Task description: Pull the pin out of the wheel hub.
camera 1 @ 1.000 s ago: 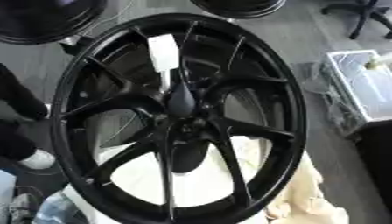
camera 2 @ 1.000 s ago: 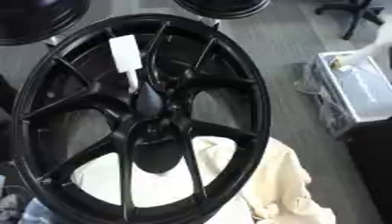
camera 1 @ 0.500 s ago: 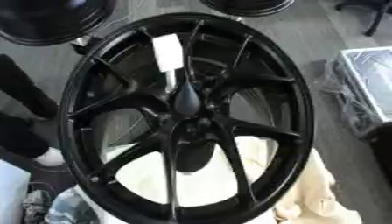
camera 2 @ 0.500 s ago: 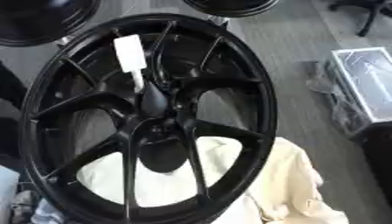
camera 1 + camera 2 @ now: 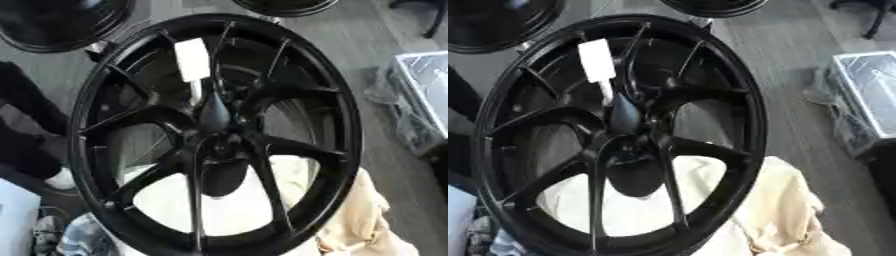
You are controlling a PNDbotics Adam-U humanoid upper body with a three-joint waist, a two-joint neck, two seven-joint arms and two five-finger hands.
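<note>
Though unreadable, tag point(image 5: 192, 59) tops pin point(image 5: 213, 111).

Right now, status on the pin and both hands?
Neither hand in view. Pin, white top, stands in the hub of the black wheel, not yet pulled. Nothing blocking it; cream cloth lies under the wheel.

The wheel hub point(image 5: 214, 132) fills most of both eye views, and its lower rim runs off the bottom edge. The pin point(image 5: 194, 62) shows a white block and a thin stem; where the stem meets the hub centre is lost in dark blur. A cream cloth point(image 5: 785, 200) lies partly behind the spokes and is cut at the bottom. Two more black wheels point(image 5: 57, 22) are cropped by the top edge. A clear box point(image 5: 872, 100) is cut at the right.
</note>
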